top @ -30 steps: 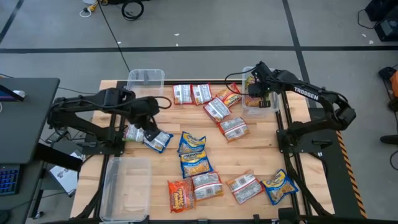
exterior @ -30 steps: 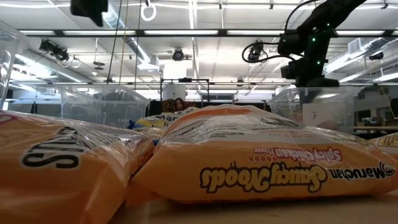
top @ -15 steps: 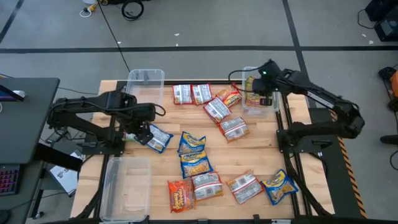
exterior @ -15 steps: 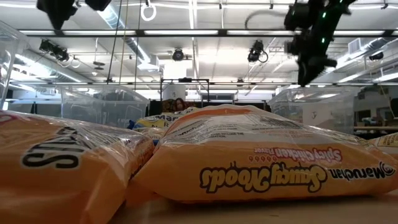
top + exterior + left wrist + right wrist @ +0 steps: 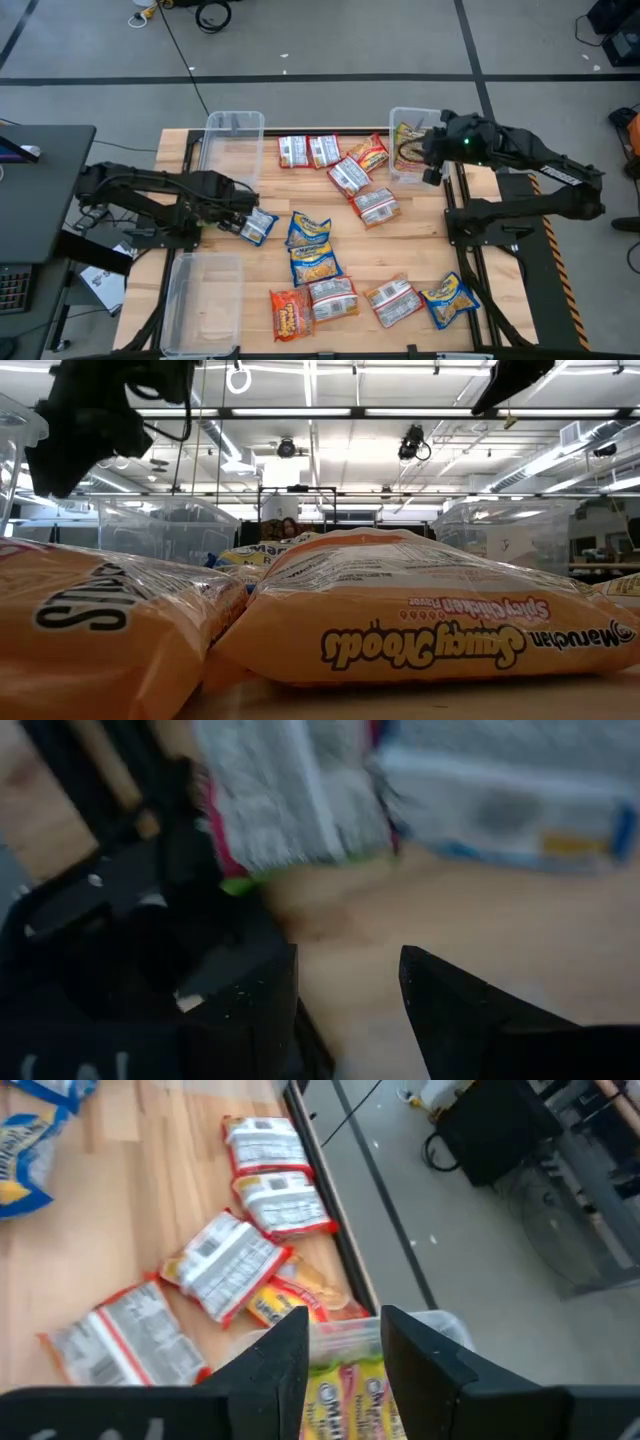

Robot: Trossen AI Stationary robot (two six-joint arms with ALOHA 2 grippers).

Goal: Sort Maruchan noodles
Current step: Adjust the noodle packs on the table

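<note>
Maruchan noodles (image 5: 350, 178): I am seeing packets lying mid-frame.
Right gripper (image 5: 428, 160): hovering upper right over bin (image 5: 413, 117), fingers parted, empty.
Left gripper (image 5: 244, 207): sitting left of centre, fingers parted, empty.

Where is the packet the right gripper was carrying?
In the high view, the yellow-and-red crinkly noodle packet lies inside the clear plastic bin at the table's far right, beside the right gripper.

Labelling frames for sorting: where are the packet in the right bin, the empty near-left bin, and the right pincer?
Packet in bin (image 5: 407, 146), high view, its middle.
Near-left bin (image 5: 178, 295), high view, left rim.
Right pincer (image 5: 345, 1342), right wrist view, between fingertips.
</note>
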